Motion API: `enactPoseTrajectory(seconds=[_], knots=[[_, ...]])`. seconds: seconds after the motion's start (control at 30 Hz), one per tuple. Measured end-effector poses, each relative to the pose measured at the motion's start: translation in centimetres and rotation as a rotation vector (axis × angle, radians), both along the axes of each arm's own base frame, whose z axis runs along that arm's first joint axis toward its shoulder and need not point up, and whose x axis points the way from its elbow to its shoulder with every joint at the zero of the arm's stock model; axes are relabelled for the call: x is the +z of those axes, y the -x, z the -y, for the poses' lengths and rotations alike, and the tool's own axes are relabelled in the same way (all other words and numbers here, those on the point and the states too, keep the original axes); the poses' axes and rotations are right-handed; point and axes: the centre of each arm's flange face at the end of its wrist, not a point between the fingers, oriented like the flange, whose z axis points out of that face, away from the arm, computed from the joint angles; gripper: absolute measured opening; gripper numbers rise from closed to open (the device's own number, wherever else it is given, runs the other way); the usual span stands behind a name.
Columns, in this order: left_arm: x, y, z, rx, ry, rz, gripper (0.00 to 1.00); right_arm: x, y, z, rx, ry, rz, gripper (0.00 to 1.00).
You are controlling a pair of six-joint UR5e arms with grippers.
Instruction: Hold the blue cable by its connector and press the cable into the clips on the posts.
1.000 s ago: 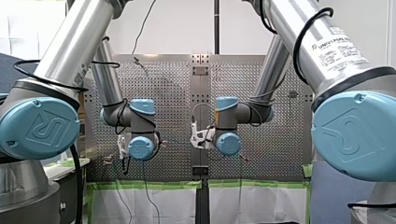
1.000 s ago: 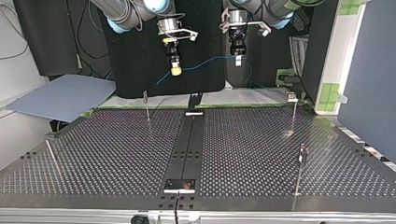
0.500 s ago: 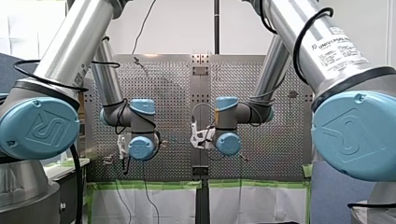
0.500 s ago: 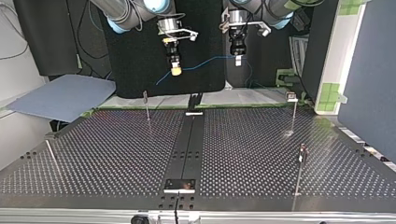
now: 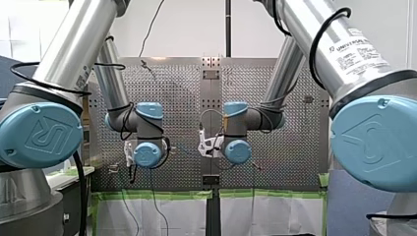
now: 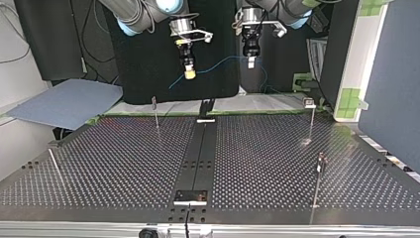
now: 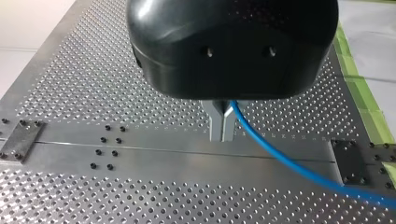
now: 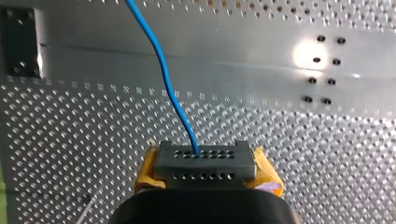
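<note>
Connector (image 8: 204,158) clamped between yellow pads (image 8: 267,177) of right gripper (image 8: 204,170) — blue cable (image 8: 164,81) pinched by left gripper (image 7: 221,125), fingers closed.

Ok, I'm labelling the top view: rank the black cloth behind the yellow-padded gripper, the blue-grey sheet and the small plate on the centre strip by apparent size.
1. black cloth
2. blue-grey sheet
3. small plate, which looks smallest although it is nearest the camera

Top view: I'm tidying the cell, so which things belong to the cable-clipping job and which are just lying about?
Job: blue cable; connector, held in my right gripper; my left gripper, on the cable; clip posts.
Lying about: blue-grey sheet; green tape; black cloth behind the arms.
</note>
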Motion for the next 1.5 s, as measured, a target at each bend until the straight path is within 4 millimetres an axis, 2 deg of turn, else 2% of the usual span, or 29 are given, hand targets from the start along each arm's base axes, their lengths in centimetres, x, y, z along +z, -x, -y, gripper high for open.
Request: enactPoseTrajectory(seconds=[0.2,0.33,1.5], knots=[[0.1,0.1,0.0,-0.003,0.000,0.000,0.00,-0.1,-1.4,-2.5,0.047,-0.013,-0.014,0.00],[0.1,0.1,0.0,-0.003,0.000,0.000,0.00,-0.2,-1.8,-3.2,0.062,-0.014,-0.015,0.00],[-0.1,0.1,-0.1,-0.004,0.002,-0.003,0.00,-0.2,-1.8,-3.4,0.063,-0.016,-0.017,0.00]])
